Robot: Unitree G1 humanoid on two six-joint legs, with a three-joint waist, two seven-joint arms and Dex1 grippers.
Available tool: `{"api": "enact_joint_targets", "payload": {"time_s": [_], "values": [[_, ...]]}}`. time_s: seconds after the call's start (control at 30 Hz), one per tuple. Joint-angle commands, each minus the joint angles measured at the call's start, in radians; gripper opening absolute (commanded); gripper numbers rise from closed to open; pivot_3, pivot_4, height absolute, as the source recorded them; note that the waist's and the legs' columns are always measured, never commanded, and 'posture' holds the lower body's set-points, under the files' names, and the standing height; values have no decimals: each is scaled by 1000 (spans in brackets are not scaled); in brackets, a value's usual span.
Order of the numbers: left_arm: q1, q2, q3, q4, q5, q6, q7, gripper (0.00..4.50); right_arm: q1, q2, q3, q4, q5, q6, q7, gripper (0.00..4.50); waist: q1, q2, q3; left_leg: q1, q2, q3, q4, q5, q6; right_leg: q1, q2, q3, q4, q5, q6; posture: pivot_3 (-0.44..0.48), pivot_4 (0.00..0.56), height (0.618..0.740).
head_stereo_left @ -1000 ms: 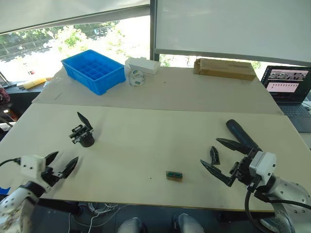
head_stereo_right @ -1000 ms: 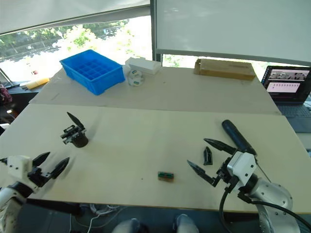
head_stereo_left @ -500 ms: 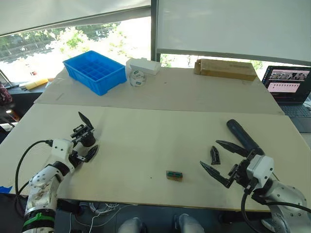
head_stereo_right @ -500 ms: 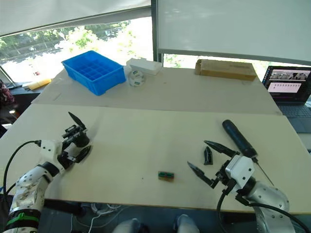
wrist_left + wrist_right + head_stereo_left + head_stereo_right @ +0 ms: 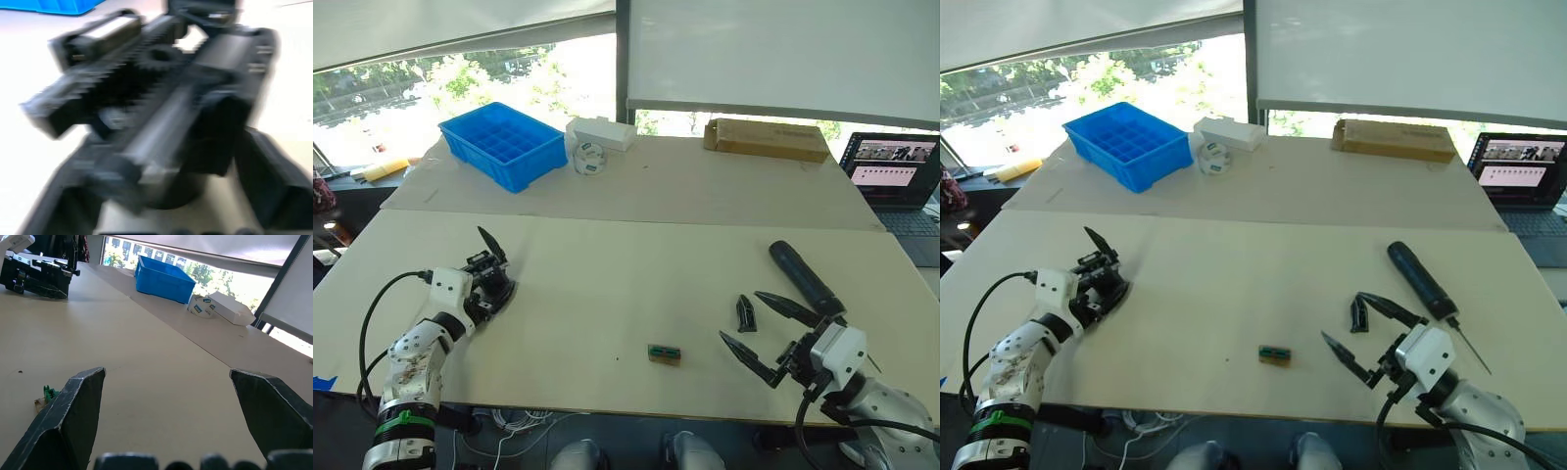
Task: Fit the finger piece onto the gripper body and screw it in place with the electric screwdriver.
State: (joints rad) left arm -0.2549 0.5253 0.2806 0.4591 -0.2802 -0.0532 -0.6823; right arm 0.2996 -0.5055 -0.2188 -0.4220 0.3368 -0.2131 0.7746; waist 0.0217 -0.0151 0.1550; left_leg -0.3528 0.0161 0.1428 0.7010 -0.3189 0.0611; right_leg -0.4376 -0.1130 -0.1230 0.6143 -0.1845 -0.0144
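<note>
The gripper body [image 5: 485, 266] stands at the left of the table, its pointed finger up. My left gripper [image 5: 495, 292] is right at its round base and is open. In the left wrist view the gripper body [image 5: 161, 112] looms close and blurred, with my fingers [image 5: 274, 186] on either side of the base. The finger piece [image 5: 744, 311] lies flat at the right. My right gripper [image 5: 738, 315] is open beside it, and I cannot tell if they touch. The electric screwdriver [image 5: 803, 277] lies just beyond, with its thin bit [image 5: 1469, 348] pointing toward the table's front edge.
A small green part [image 5: 664, 352] lies near the front middle. At the back are a blue compartment bin [image 5: 504, 142], a white box [image 5: 602, 130], a tape roll [image 5: 589, 157] and a cardboard box [image 5: 766, 139]. A laptop [image 5: 896, 176] sits at the far right.
My left arm has reached forward from the table's front edge until its fingers flank the gripper body. The right gripper has drifted slightly toward the front edge and stays open.
</note>
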Motion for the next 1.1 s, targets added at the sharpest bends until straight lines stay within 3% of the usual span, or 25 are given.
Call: {"api": "enact_joint_targets", "payload": {"time_s": [0.03,0.17,0.4,0.63,1.1], "values": [[18,-22,-20,-58,-38,9,-57,2354,9,-10,-35,-38,9,-29,-11,4500,0,0,0,0,0,0,0,0,0,0,0,0,0,0,0,0,150,740],[32,-56,-62,-224,-89,25,-115,2355,19,-25,-53,-40,20,-23,-3,4500,2,0,0,-1,0,0,1,0,0,0,-1,0,-1,0,0,0,150,740],[8,-146,-299,-500,-42,93,-153,2355,27,-79,-68,-59,53,13,35,4500,4,-2,1,-4,-1,-1,4,0,1,0,1,1,-2,1,1,0,150,740],[-57,-190,-458,-391,111,6,-138,2355,56,-101,-80,-111,74,53,23,4500,-10,-2,1,-1,0,-1,3,0,0,0,5,2,-1,1,1,0,150,740],[-78,-244,-494,-241,146,-46,-165,2355,116,-106,-86,-233,83,151,-22,4500,0,-2,2,-4,0,-1,4,-2,5,0,0,2,-2,1,2,0,150,740]]}}
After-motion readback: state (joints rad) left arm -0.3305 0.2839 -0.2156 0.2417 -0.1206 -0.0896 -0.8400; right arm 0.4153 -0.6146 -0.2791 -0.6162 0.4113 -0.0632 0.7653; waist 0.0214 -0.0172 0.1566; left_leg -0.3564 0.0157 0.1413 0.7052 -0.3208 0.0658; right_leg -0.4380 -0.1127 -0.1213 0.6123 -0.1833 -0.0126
